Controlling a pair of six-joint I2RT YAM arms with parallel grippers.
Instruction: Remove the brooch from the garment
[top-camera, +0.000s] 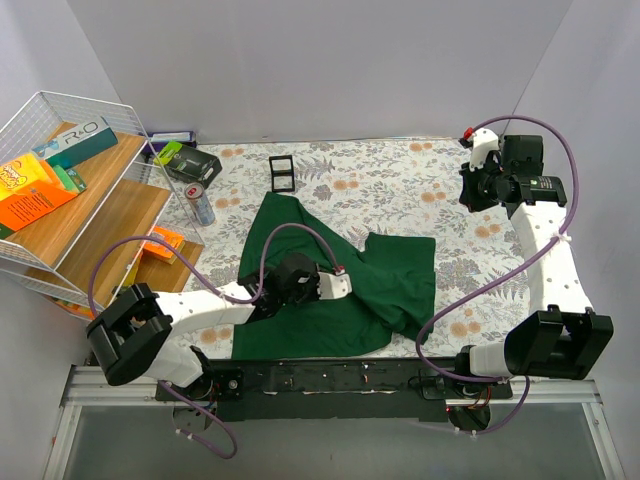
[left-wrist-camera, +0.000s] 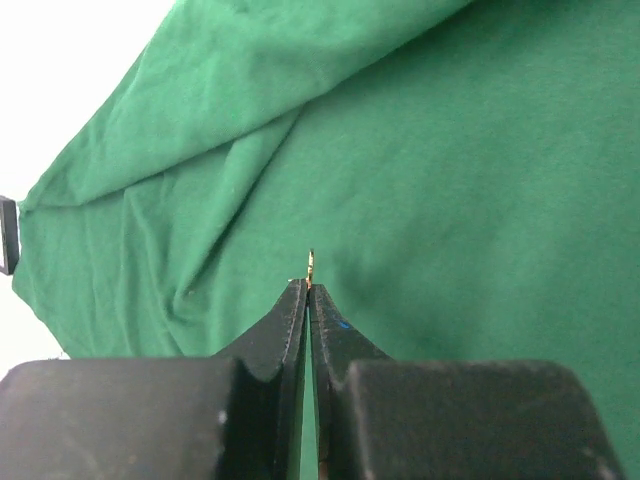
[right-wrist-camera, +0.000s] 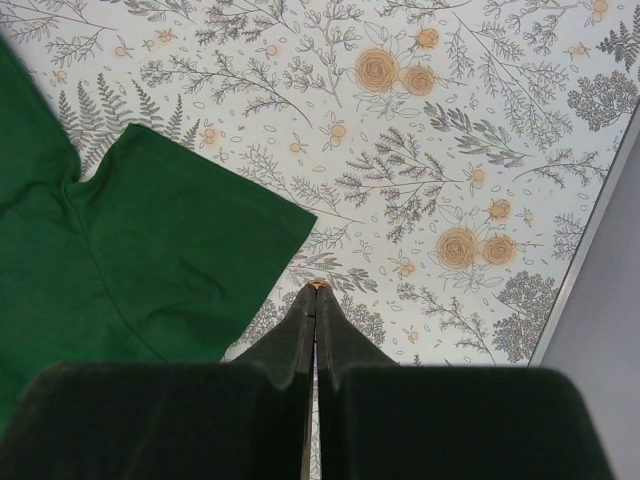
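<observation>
The dark green T-shirt (top-camera: 330, 270) lies crumpled on the flowered tablecloth, mid-table. My left gripper (top-camera: 345, 280) is over the middle of the shirt. In the left wrist view it (left-wrist-camera: 310, 287) is shut on a thin gold piece (left-wrist-camera: 311, 265), seemingly the brooch seen edge-on, sticking out of the tips above the cloth (left-wrist-camera: 450, 200). My right gripper (top-camera: 470, 192) is raised at the far right, away from the shirt. In the right wrist view it (right-wrist-camera: 317, 291) is shut with a tiny gold bit (right-wrist-camera: 317, 284) at its tips, over bare tablecloth beside a shirt sleeve (right-wrist-camera: 150, 240).
A wire rack (top-camera: 60, 190) with boxes stands at the left. A drink can (top-camera: 200, 205), a black pouch (top-camera: 190, 165) and a black frame (top-camera: 283, 172) lie beyond the shirt. An orange packet (top-camera: 160, 243) lies on the rack's lower shelf. The side wall (right-wrist-camera: 600, 340) is close on the right.
</observation>
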